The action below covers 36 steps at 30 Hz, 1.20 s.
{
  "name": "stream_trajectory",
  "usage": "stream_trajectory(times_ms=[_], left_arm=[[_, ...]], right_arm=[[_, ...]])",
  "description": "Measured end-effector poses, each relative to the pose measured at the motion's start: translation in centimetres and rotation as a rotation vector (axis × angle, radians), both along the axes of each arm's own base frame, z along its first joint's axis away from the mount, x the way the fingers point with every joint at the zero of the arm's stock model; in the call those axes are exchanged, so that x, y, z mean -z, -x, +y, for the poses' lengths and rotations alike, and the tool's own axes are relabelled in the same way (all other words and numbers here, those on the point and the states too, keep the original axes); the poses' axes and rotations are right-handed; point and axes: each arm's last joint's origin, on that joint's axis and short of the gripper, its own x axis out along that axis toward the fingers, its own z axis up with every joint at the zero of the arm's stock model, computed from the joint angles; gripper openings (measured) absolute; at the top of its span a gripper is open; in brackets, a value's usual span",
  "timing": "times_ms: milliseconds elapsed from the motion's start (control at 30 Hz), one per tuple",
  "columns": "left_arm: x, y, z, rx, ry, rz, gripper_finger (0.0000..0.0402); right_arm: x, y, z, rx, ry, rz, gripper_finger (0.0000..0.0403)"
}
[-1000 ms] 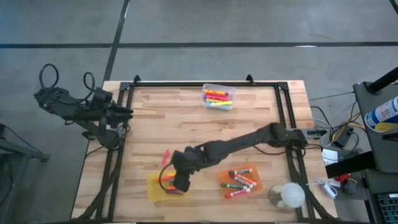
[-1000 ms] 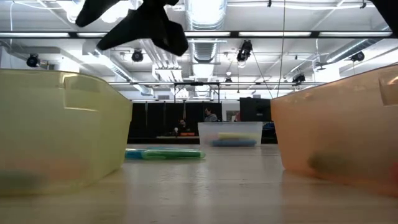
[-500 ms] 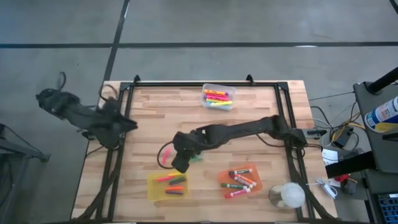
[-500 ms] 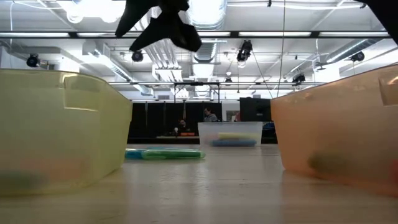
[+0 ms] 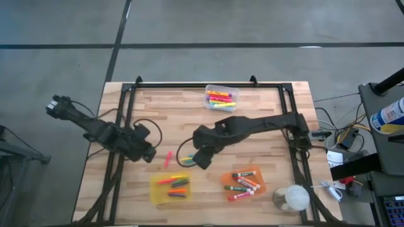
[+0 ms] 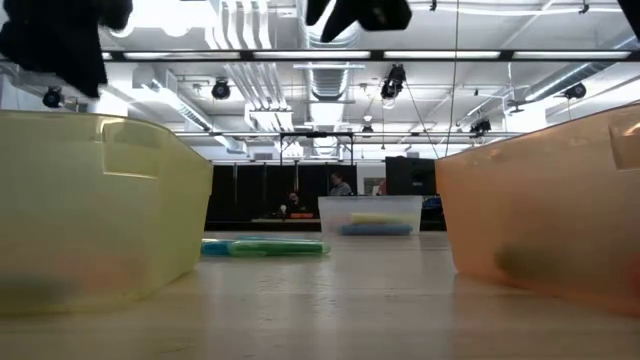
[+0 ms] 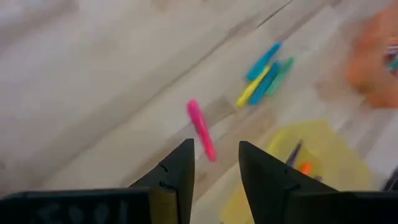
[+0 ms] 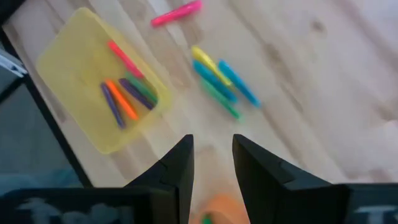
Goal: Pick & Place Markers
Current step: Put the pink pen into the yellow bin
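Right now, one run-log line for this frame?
left gripper: open, empty, over pink marker | right gripper: open, empty, above loose markers | yellow bin: holds markers

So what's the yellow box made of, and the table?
The yellow box looks like see-through plastic, smooth: the markers inside show through its walls. The table looks like pale wood, likely butcher-block, going by its grain lines and joined planks.

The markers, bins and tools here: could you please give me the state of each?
Pink marker: loose on the table.
Marker cluster: loose on the table.
Yellow bin: holds several markers.
Orange bin: holds markers.
Clear bin: holds markers.
Left tool: open, empty.
Right tool: open, empty.
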Motion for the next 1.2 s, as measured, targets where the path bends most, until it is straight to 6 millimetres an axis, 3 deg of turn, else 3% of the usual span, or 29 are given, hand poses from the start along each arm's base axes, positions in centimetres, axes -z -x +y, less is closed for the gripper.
stream_trajectory(times_ms=[233, 533, 800, 1200], left_arm=[[3.7, -2.6, -0.5, -0.100, 0.098, -0.010, 0.0119], [7.8, -6.3, 0.5, -0.191, 0.141, 0.172, 0.0119], [9.5, -8.7, 0.6, -0.133, 0.158, 0.223, 0.0119], [11.8, -9.7, 0.2, -0.072, 0.167, 0.320, 0.0119]], right_arm=[[-3.4, 2.9, -0.8, -0.078, 0.118, -0.037, 0.0103], [-6.4, 5.9, -1.7, -0.107, 0.255, -0.078, 0.0090], [-6.7, 6.1, -1.8, -0.094, 0.258, -0.087, 0.0076], [-6.5, 6.0, -1.7, -0.036, 0.226, -0.089, 0.0068]])
